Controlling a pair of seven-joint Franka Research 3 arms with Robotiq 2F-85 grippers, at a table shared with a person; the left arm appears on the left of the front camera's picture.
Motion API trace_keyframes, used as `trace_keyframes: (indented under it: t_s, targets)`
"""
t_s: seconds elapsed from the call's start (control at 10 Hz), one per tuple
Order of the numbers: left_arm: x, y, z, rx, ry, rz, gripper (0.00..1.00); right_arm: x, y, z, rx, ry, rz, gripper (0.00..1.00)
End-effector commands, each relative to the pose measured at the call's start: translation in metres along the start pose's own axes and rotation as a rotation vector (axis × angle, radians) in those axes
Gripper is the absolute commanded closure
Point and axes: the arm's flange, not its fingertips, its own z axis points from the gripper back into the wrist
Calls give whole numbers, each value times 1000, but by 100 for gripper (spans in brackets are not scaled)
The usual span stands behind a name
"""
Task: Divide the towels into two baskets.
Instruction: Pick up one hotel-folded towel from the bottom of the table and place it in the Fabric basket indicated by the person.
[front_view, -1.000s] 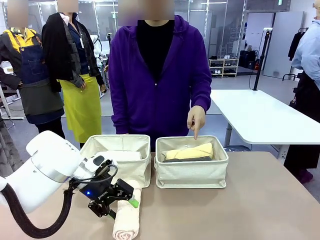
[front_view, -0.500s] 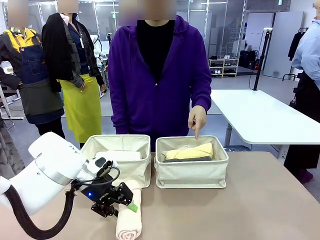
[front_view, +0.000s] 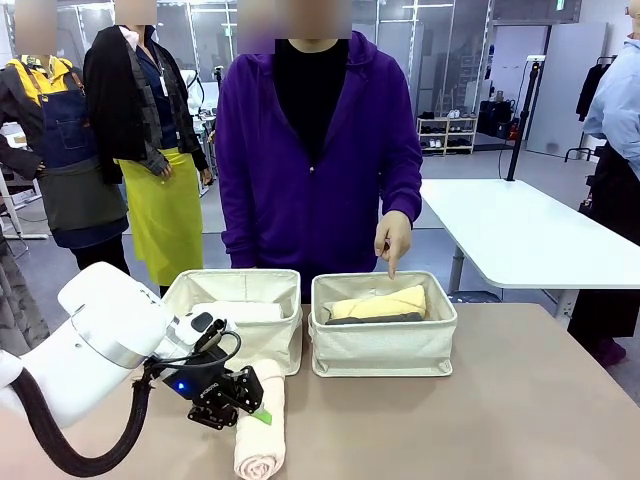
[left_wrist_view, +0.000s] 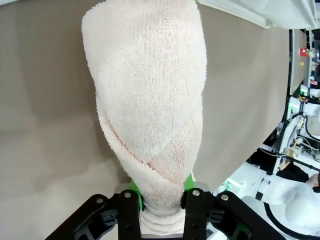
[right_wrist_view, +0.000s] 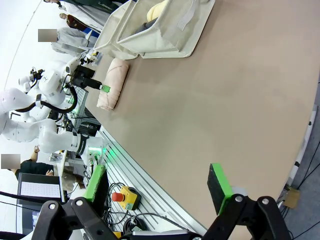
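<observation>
Left gripper (front_view: 243, 402): its two fingers are pinched tight on the pink-cream towel, low over the table near the robot. In the left wrist view the green pads (left_wrist_view: 189, 181) press in on both sides of the roll.
Pink-cream towel (front_view: 260, 425): a long soft roll lying on the table (front_view: 480, 420), in front of the left basket and outside it. One end points at the robot and the other end is close to the basket's front wall. In the left wrist view the roll (left_wrist_view: 147, 95) gets thinner where the fingers squeeze it.
Right gripper (right_wrist_view: 157, 192): its fingers are wide apart with nothing between them. It is above a bare part of the table, well apart from the towels.
Left basket (front_view: 238, 325): a cream cloth bin, just past the held roll. The white towel (front_view: 240, 311) lies inside it.
Right basket (front_view: 383, 325): the same kind of bin, right beside the left one. The yellow towel (front_view: 382, 303) lies inside, and the dark grey towel (front_view: 375, 319) lies in front of it.
Person's hand (front_view: 392, 240): one finger points down over the back rim of the right basket. The person stands at the far side of the table in a purple hoodie (front_view: 320, 160).
</observation>
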Motion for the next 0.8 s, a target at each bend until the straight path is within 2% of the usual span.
trace_keyframes:
  t_s: [0.0, 0.1, 0.4, 0.7]
  targets:
    - [0, -6, 3, -15, -50, -11, 94, -2, 3, 1, 10, -7, 9, 0]
    - [-3, -16, 18, -24, -54, -68, 94, -2, 3, 1, 10, -7, 9, 0]
    - [-16, -54, 57, 72, -54, -475, 94, -2, 3, 1, 10, -7, 9, 0]
    - [-37, -85, 79, 72, 38, -804, 94, -2, 3, 1, 10, -7, 9, 0]
